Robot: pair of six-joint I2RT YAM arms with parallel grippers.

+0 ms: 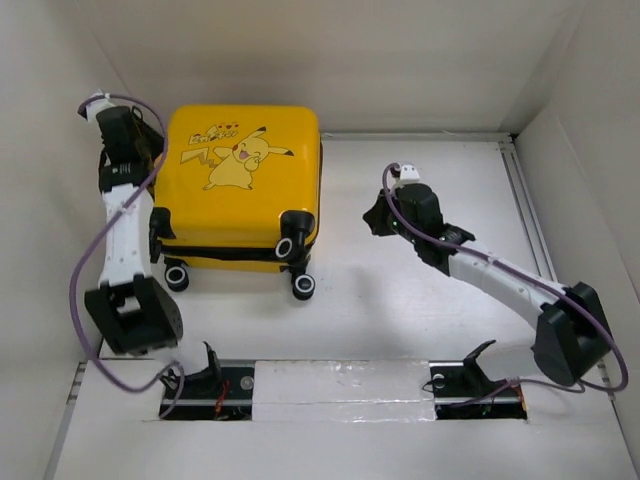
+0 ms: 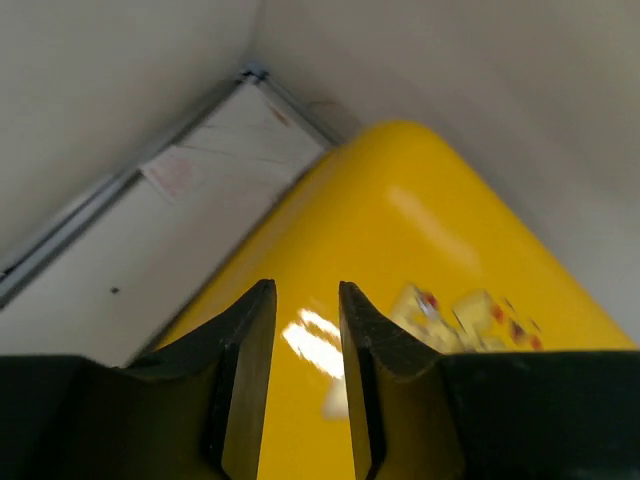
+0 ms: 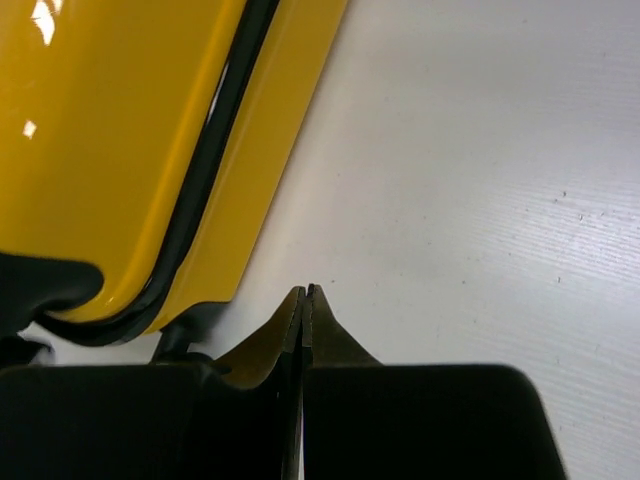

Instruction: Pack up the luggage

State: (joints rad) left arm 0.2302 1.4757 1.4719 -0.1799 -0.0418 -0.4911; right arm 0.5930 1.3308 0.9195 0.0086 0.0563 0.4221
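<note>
The luggage [image 1: 240, 190] lies flat and closed on the far left part of the counter [image 1: 420, 290]. Its glossy yellow shell faces up and shows a Pikachu cartoon print [image 1: 237, 160]. A black zipper seam [image 3: 205, 170] runs around its side. Its black spinner wheels [image 1: 303, 286] stick out along the near edge, toward the arm bases. The left claw [image 2: 307, 290] is at the case's far-left corner, over the yellow shell. Its two fingers stand a narrow gap apart with nothing between them, only the shiny lid showing through the gap. Whether the fingertips touch the shell cannot be told. The right claw [image 3: 303, 292] is over bare counter just beside the case's right side, near the seam and apart from it. Its fingers are pressed together tip to tip and hold nothing. In the overhead view the right arm reaches in from the near right, with its wrist well clear of the luggage. The left arm rises along the case's left side, and a purple cable [image 1: 85, 270] loops beside it. Plain pale walls [image 1: 400, 60] close in the counter on three sides.
</note>
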